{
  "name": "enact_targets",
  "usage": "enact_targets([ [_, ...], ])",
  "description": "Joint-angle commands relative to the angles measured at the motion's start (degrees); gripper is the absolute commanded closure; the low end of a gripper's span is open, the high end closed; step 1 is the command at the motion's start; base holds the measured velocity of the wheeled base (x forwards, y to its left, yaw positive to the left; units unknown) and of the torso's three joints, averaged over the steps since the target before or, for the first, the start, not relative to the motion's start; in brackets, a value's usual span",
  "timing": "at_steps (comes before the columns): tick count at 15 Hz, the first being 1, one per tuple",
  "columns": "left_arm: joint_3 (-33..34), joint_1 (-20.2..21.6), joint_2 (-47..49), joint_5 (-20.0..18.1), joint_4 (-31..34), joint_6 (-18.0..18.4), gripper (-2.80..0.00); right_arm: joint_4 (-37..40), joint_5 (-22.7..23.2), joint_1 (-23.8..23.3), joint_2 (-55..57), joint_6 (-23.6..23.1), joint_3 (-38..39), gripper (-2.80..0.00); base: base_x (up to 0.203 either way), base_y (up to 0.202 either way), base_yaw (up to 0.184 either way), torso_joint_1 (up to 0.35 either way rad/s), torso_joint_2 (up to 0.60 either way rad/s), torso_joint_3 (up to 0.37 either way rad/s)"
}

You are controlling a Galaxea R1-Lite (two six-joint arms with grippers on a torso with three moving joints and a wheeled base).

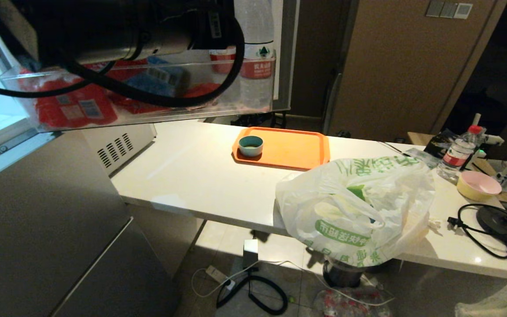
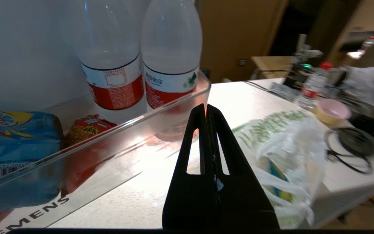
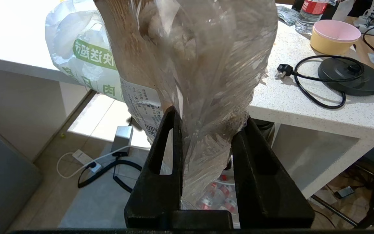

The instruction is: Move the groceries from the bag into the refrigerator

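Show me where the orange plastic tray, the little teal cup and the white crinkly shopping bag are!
orange plastic tray (image 1: 295, 152), head view, bare flat middle.
little teal cup (image 1: 251, 145), head view, outer side wall.
white crinkly shopping bag (image 1: 385, 189), head view, upper right side.

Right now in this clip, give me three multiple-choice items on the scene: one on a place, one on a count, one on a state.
1. Where is the teal cup?
A. on the orange tray
B. in the door bin
C. inside the bag

2. How many big water bottles stand in the door bin?
A. one
B. two
C. four

3. What is the right gripper doing?
A. open and empty
B. shut on a clear packet
C. shut on a cable

Answers:
1 A, the cup sits at the tray's left end.
2 B, the left wrist view shows two red-labelled bottles side by side.
3 B, clear wrap bunches between its fingers. The left gripper is shut and empty by the bin; the bag lies on the counter.
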Motion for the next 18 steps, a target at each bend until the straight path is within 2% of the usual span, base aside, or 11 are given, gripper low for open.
enact_targets([
  [1, -1.7, -0.5, 2.6, 3.2, 0.3, 0.0, 0.0, 0.0, 0.0, 0.0, 0.1, 0.0, 0.0, 0.0, 0.0, 0.0, 0.0, 0.0, 0.0, 0.0],
  [4, -2.7, -0.5, 4.4, 5.8, 0.1, 0.2, 0.0, 0.0, 0.0, 0.0, 0.1, 0.0, 0.0, 0.0, 0.0, 0.0, 0.0, 0.0, 0.0, 0.0],
  [7, -7.7, -0.5, 8.5, 8.3, -0.1, 0.4, 0.0, 0.0, 0.0, 0.0, 0.1, 0.1, 0.0, 0.0, 0.0, 0.0, 0.0, 0.0, 0.0, 0.0],
  [12, -9.7, -0.4, 11.1, 12.0, -1.0, 4.8, 0.0, 0.0, 0.0, 0.0, 0.1, 0.1, 0.0, 0.0, 0.0, 0.0, 0.0, 0.0, 0.0, 0.0],
  [18, -9.7, 0.0, 14.4, 13.9, -11.5, 9.7, 0.0, 0.0, 0.0, 0.0, 0.1, 0.3, 0.0, 0.0, 0.0, 0.0, 0.0, 0.0, 0.0, 0.0],
])
